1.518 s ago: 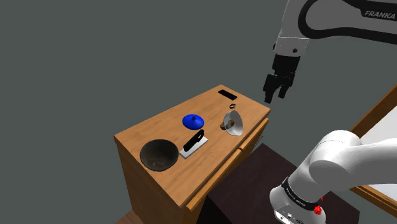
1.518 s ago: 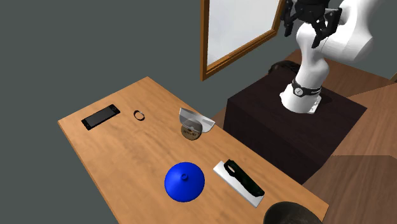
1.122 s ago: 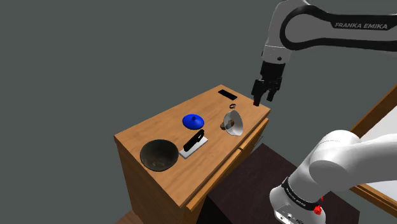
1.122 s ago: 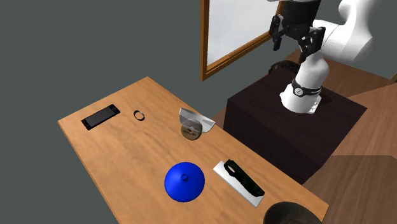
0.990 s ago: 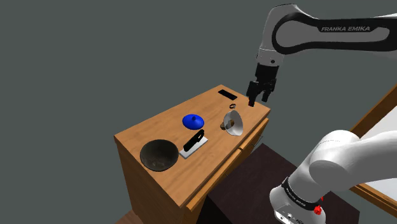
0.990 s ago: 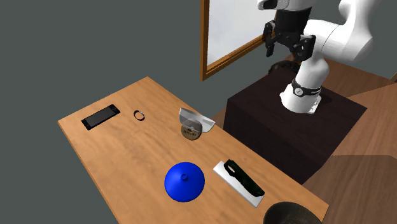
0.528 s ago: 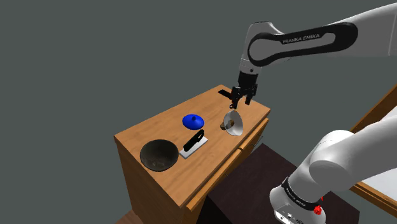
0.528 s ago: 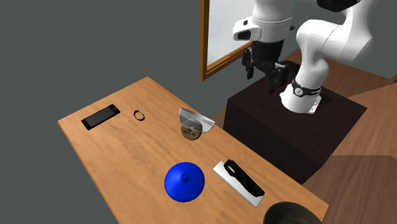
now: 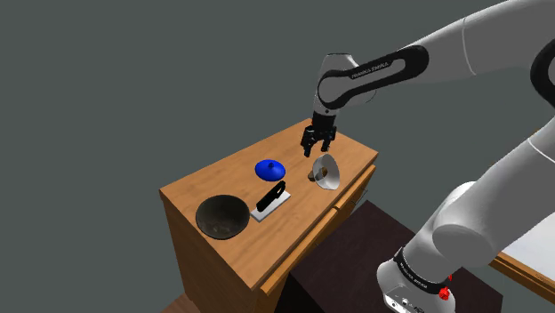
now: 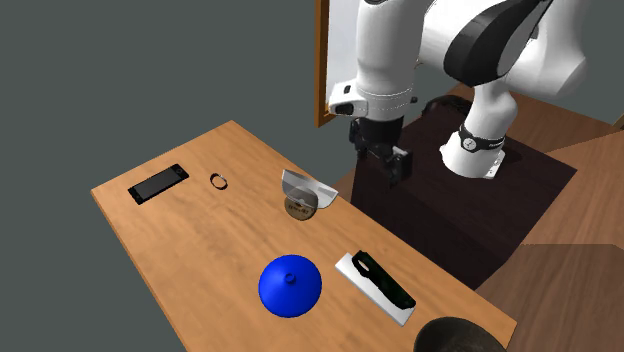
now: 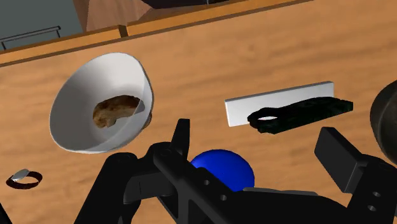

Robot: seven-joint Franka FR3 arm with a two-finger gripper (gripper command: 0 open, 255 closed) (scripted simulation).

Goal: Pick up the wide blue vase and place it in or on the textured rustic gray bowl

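Wooden counter (image 9: 200, 182) under me now: my hand (image 9: 315, 146), fingers (image 11: 343, 156) apart and empty, has swung in over its far end, shoulder view's centre. Blue vase (image 9: 269, 168) sits mid-counter, dark bowl (image 9: 221, 216) lower left. Wrist view adds: vase dead ahead between my fingers, untouched.

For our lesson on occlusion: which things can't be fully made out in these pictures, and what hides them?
Wide blue vase: wrist view, its lower half is behind the black gripper.
Dark grey rough bowl: second exterior view, cut off by the bottom edge.
Brown lump in the tilted white bowl: shoulder view, too small to identify.
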